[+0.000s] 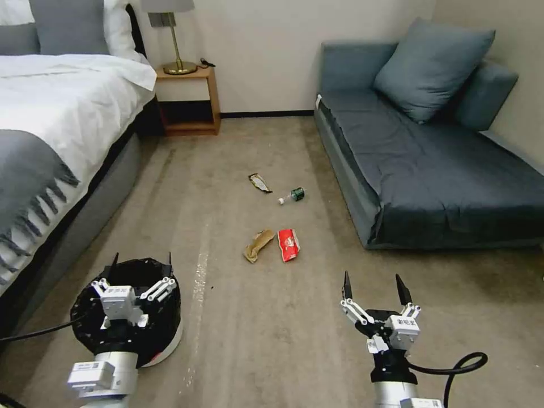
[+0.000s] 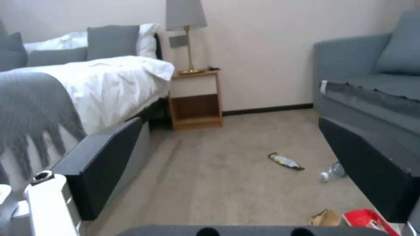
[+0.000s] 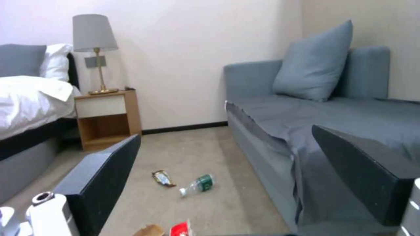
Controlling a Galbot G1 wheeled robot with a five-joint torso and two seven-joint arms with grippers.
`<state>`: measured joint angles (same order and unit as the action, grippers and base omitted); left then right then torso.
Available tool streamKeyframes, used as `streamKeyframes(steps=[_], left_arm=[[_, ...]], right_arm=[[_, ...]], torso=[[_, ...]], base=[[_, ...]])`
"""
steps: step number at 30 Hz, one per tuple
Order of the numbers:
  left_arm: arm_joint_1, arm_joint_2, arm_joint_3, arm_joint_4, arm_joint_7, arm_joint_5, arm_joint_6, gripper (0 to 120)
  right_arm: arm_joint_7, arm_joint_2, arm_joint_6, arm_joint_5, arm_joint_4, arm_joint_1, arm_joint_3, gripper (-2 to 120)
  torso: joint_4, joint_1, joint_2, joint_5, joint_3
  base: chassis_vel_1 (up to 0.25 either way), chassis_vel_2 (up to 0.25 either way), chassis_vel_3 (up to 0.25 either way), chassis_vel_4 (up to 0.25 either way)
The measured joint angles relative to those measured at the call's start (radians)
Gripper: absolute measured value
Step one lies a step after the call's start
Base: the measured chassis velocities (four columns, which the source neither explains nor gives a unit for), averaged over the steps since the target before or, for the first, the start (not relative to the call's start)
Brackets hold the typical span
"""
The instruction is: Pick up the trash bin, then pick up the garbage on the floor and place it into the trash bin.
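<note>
Trash bin (image 1: 164, 334) stands on the carpet floor (image 1: 238, 340) at the lower left of the head view, black liner crinkled over its rim. The left gripper (image 1: 141, 266) hangs over its opening with fingers spread, not touching it. At the lower right the right gripper (image 1: 374, 288) is likewise spread and holds nothing.

In mid-frame of the head view lie the brown paper bag (image 1: 258, 245) and, just beside it, the red snack packet (image 1: 289, 244); farther up are the bar wrapper (image 1: 260, 182) and the small bottle (image 1: 293, 195). The left wrist view shows the gripper's own body as a dark edge along its bottom. The right wrist view shows the bottle's green label more plainly, with the sofa (image 3: 332, 118) alongside.
</note>
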<state>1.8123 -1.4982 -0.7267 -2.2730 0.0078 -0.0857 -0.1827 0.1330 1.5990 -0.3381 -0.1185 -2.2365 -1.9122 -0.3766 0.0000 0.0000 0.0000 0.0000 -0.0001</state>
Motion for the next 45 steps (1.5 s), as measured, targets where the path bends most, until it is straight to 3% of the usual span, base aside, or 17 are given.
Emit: streamKeyframes(steps=[8,11,13,15,16,18,20,21,25,26,29,30,32,34,35,38,45], left_arm=[[0.004,0.002,-0.008,-0.002,-0.003,0.012,0.001,100],[-0.005,0.007,-0.036,-0.002,-0.029,-0.010,0.030,100],[-0.021,0.024,-0.069,-0.002,-0.054,-0.081,0.087,100],[-0.035,0.070,-0.091,0.005,-0.064,-0.157,0.152,100],[-0.035,0.070,-0.091,0.005,-0.064,-0.157,0.152,100],[-0.045,0.131,-0.110,0.036,-0.063,-0.205,0.223,100],[-0.064,0.199,-0.170,0.093,-0.044,-0.278,0.301,100],[-0.064,0.199,-0.170,0.093,-0.044,-0.278,0.301,100],[-0.128,0.317,-0.288,0.239,0.003,-0.375,0.418,100],[-0.128,0.317,-0.288,0.239,0.003,-0.375,0.418,100],[-0.169,0.399,-0.337,0.332,0.045,-0.410,0.512,100],[-0.169,0.399,-0.337,0.332,0.045,-0.410,0.512,100],[-0.195,0.442,-0.348,0.381,0.080,-0.425,0.589,100],[-0.227,0.462,-0.351,0.419,0.110,-0.427,0.665,100],[-0.227,0.462,-0.351,0.419,0.110,-0.427,0.665,100],[-0.288,0.508,-0.335,0.507,0.149,-0.417,0.781,100],[-0.351,0.541,-0.278,0.590,0.178,-0.421,0.846,100]], right_arm=[[-0.018,-0.008,-0.007,0.003,0.000,0.006,-0.007,100],[-0.017,-0.008,-0.006,0.003,0.003,0.006,-0.007,100],[-0.012,-0.007,-0.005,0.003,0.010,0.005,-0.007,100],[-0.005,-0.007,-0.003,0.003,0.018,0.004,-0.008,100],[-0.005,-0.007,-0.003,0.003,0.018,0.004,-0.008,100],[0.000,-0.007,0.001,0.004,0.025,0.004,-0.009,100],[0.005,-0.006,0.005,0.006,0.033,0.007,-0.009,100],[0.005,-0.006,0.005,0.006,0.033,0.007,-0.009,100],[0.009,-0.006,0.015,0.006,0.045,0.017,-0.003,100],[0.009,-0.006,0.015,0.006,0.045,0.017,-0.003,100],[0.011,-0.006,0.021,0.012,0.049,0.022,-0.007,100],[0.011,-0.006,0.021,0.012,0.049,0.022,-0.007,100],[0.013,-0.006,0.026,0.018,0.052,0.026,-0.012,100],[0.014,-0.004,0.027,0.020,0.054,0.027,-0.015,100],[0.014,-0.004,0.027,0.020,0.054,0.027,-0.015,100],[0.016,-0.001,0.027,0.027,0.054,0.019,-0.026,100],[0.020,0.003,0.024,0.036,0.040,0.010,-0.042,100]], torso=[[0.0000,0.000,0.000,0.0000,0.000],[0.0000,0.000,0.000,0.0000,0.000],[0.0002,0.000,0.000,-0.0001,0.000],[0.0001,0.000,0.000,0.0000,0.000],[0.0001,0.000,0.000,0.0000,0.000],[0.0000,0.000,0.000,-0.0004,0.000],[-0.0001,0.000,0.000,-0.0003,0.000],[-0.0001,0.000,0.000,-0.0003,0.000],[0.0000,0.000,0.000,-0.0005,0.000],[0.0000,0.000,0.000,-0.0005,0.000],[0.0000,0.000,0.000,-0.0002,0.000],[0.0000,0.000,0.000,-0.0002,0.000],[0.0000,0.000,0.000,-0.0002,0.000],[0.0001,0.000,0.000,-0.0002,0.000],[0.0001,0.000,0.000,-0.0002,0.000],[0.0000,0.000,0.000,-0.0001,0.000],[-0.0002,0.000,0.000,-0.0002,0.000]], base=[[0.000,0.000,0.000,0.000],[0.000,0.000,0.000,0.000],[0.000,0.000,0.000,0.000],[0.000,0.000,0.000,0.000],[0.000,0.000,0.000,0.000],[0.000,0.000,0.000,0.000],[0.000,0.000,0.000,0.000],[0.000,0.000,0.000,0.000],[0.000,0.000,0.000,0.000],[0.000,0.000,0.000,0.000],[0.000,0.000,0.000,0.000],[0.000,0.000,0.000,0.000],[0.000,0.000,0.000,0.000],[0.000,0.000,0.000,0.000],[0.000,0.000,0.000,0.000],[0.000,0.000,0.000,0.000],[0.000,0.000,0.000,0.000]])
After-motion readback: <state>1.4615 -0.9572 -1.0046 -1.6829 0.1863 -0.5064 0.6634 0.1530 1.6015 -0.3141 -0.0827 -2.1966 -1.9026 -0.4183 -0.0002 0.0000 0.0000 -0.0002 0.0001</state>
